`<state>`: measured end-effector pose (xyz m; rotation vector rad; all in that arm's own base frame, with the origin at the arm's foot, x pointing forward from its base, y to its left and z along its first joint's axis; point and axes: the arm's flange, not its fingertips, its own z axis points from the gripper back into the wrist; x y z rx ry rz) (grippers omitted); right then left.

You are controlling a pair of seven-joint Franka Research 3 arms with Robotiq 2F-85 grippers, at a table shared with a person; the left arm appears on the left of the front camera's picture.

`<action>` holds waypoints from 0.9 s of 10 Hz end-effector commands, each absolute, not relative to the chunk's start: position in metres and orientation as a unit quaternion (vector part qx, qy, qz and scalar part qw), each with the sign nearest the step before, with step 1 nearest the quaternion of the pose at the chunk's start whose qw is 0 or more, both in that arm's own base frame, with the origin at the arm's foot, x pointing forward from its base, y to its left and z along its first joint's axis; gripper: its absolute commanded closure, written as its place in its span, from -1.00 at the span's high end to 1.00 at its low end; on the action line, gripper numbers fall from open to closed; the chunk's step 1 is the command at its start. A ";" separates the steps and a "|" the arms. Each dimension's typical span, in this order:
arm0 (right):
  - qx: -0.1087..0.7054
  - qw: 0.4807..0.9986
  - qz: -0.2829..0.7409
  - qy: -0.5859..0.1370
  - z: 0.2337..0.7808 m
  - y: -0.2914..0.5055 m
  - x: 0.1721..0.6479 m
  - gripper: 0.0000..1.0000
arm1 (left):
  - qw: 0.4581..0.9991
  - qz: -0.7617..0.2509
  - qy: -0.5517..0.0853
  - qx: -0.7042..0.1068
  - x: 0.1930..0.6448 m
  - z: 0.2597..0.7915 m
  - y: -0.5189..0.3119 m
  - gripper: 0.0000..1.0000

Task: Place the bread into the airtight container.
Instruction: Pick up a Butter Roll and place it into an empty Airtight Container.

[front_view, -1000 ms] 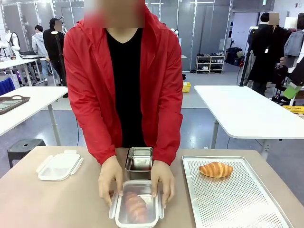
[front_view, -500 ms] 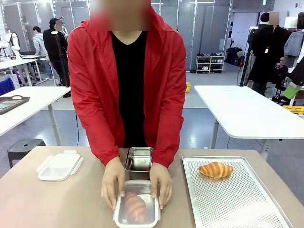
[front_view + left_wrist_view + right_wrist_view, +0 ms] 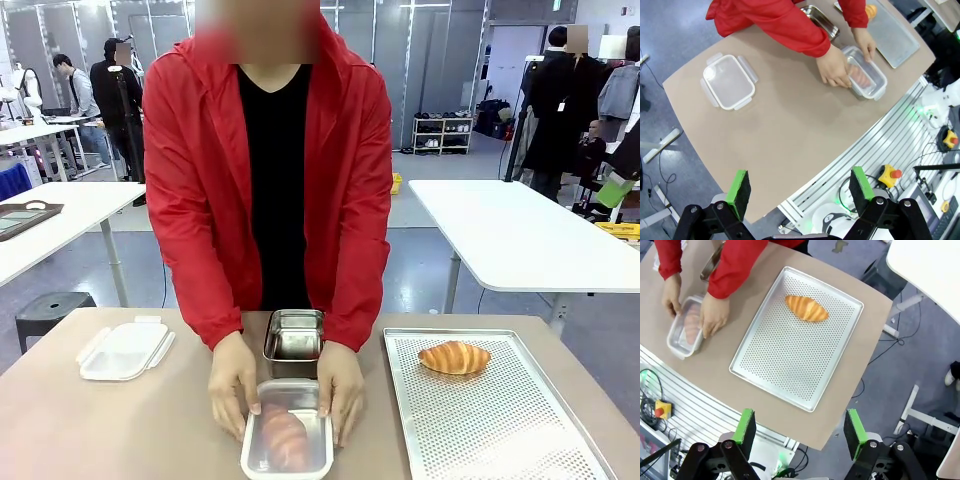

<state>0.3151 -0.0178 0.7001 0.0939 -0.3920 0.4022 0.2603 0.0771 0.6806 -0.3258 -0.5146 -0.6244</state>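
Since one second ago, the two lid flaps that stood out at the sides of the clear container (image 3: 287, 442) no longer project in the front view, and the person's hands have closed in against its walls. The bread (image 3: 284, 440) lies inside this container, visible through the clear lid as a reddish-brown piece. The container stands on the surface (image 3: 150, 430) at its near edge, roughly midway along. The person's right hand (image 3: 234, 385) and left hand (image 3: 342, 385) rest on opposite sides of it, fingers touching the lid edges. An open steel box (image 3: 294, 337) stands just behind the container, between the person's wrists. A perforated metal tray (image 3: 500, 430) lies beside the person's left hand and carries a second piece of bread, a croissant (image 3: 455, 357), near its far edge. A white plastic lid (image 3: 125, 348) with flaps sits well apart, on the other side of the person. Left jaws: spread wide and holding nothing, with the green pads (image 3: 738, 192) high above the bare near part of the surface. Right jaws: spread wide and holding nothing, with the green pads (image 3: 746, 426) above the near corner of the tray.
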 end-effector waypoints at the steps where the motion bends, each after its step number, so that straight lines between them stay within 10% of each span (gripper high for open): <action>1: 0.045 0.960 0.199 -0.194 0.703 -0.018 0.318 0.77 | 0.903 -0.311 -0.251 -0.160 0.260 0.682 0.077 1.00; 9: -0.004 0.926 0.325 -0.191 0.703 0.006 0.339 0.77 | 0.903 -0.311 -0.251 -0.160 0.260 0.682 0.077 1.00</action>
